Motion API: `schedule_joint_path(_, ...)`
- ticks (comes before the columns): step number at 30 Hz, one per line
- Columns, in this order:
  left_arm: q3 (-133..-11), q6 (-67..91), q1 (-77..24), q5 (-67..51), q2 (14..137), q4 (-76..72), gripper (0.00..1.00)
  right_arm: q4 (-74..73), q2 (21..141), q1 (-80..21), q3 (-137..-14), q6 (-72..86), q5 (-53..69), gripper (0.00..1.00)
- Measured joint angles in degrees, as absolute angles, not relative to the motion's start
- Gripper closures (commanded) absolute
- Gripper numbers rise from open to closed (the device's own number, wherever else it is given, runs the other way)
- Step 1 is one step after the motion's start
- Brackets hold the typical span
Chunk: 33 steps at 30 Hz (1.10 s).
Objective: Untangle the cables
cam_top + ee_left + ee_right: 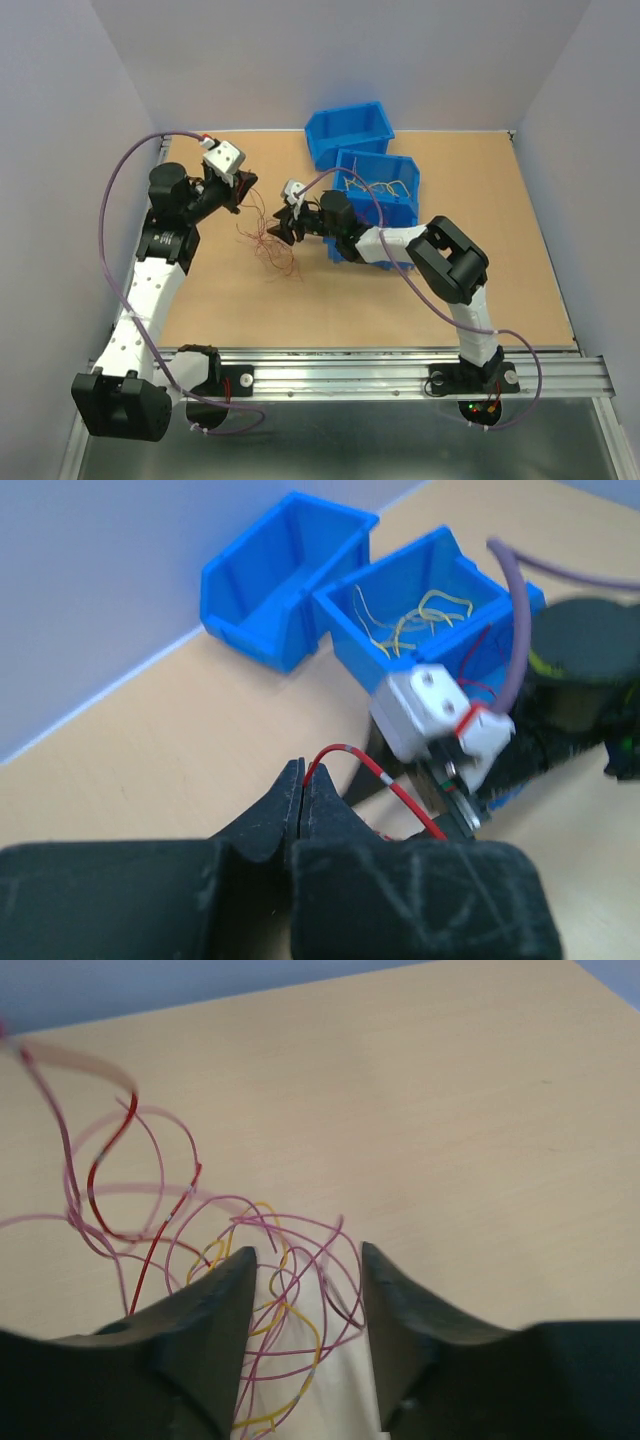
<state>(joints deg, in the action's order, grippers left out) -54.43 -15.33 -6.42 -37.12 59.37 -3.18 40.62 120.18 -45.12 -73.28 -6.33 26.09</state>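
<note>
Between the two arms, on the tan wooden table (450, 300), a loose tangle of hair-thin red, orange and yellow cables (272, 248) trails from the left gripper (243, 196) toward the near edge, its long axis slanting slightly right. The left gripper's black fingers (270, 815) are pinched tight on a red strand. The right gripper (305, 1260) straddles the loops, its fingers apart.

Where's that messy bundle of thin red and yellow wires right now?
From above, the tangle of thin wires sits mid-table, left of the blue bins, between the left hand and right hand.
</note>
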Motion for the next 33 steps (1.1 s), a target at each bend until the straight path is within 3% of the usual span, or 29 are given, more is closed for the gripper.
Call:
schedule_joint_path(2, -59.4, -15.0, -6.4, -36.0, 59.6, -1.3, 1.00, 42.1, 120.8, -45.9, -73.3, -6.7, 26.7, 0.87)
schedule_joint_path(4, -65.1, -14.5, -6.4, -34.9, 60.2, 0.3, 1.00, 44.2, 121.6, -46.8, -73.2, -6.9, 27.4, 0.95)
schedule_joint_path(11, -89.9, -13.0, -6.4, -25.1, 65.6, 3.4, 1.00, 50.3, 121.7, -48.8, -66.7, -6.5, 29.7, 0.96)
schedule_joint_path(15, -97.2, -12.8, -6.4, -17.6, 66.6, 3.7, 1.00, 50.4, 120.7, -49.3, -62.5, -8.4, 31.5, 0.97)
schedule_joint_path(18, -98.2, -12.6, -6.4, -10.6, 66.3, 3.3, 1.00, 47.3, 118.7, -50.2, -61.1, -11.0, 32.4, 0.97)
schedule_joint_path(22, -97.6, -12.9, -6.3, -3.3, 66.1, 2.0, 0.95, 43.2, 115.7, -51.1, -61.1, -14.8, 32.9, 0.81)
schedule_joint_path(25, -94.2, -12.9, -6.3, -4.3, 64.6, 0.9, 0.91, 41.8, 114.1, -51.1, -61.0, -16.2, 33.0, 0.88)
schedule_joint_path(26, -92.8, -12.9, -6.3, -6.0, 64.1, 0.7, 0.91, 41.5, 113.8, -51.1, -61.0, -16.3, 33.0, 0.99)
schedule_joint_path(31, -86.5, -12.5, -6.3, -12.7, 62.6, 0.9, 0.88, 40.8, 112.8, -51.1, -60.9, -15.3, 32.1, 0.99)
schedule_joint_path(33, -83.1, -12.6, -6.3, -13.3, 62.5, 1.0, 0.87, 40.8, 112.3, -51.1, -60.4, -14.9, 31.5, 0.95)
